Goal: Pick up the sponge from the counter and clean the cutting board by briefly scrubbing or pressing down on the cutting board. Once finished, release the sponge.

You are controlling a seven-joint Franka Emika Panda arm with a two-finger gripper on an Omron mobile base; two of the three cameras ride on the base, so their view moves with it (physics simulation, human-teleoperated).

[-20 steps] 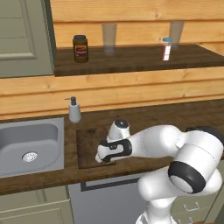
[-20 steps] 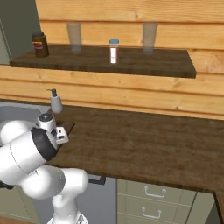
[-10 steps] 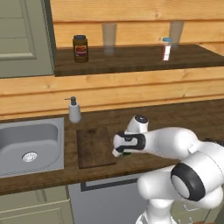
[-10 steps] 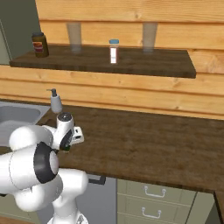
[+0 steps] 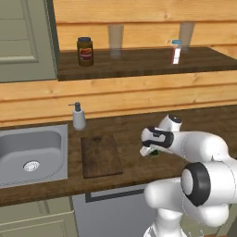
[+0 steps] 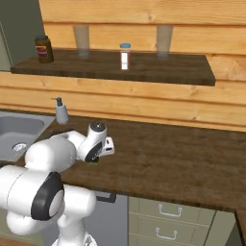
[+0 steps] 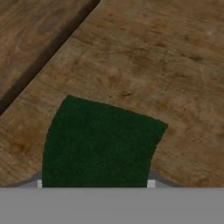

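sponge (image 7: 100,144) green face up, held in gripper above counter (image 7: 175,78); board (image 7: 30,30) edge off its upper-left corner, apart.

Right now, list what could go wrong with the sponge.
1. The sponge sits right of the cutting board, over the bare counter. Released here, it lands off the board.
2. The hand hides the sponge from the base views, so grip slippage could go unnoticed.

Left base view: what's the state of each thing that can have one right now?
sponge: green side up, under the gripper, off the cutting board
gripper: low over the counter, grip unclear
cutting board: flat, bare
soap dispenser: upright
jar: upright, lidded
cabinet door: shut
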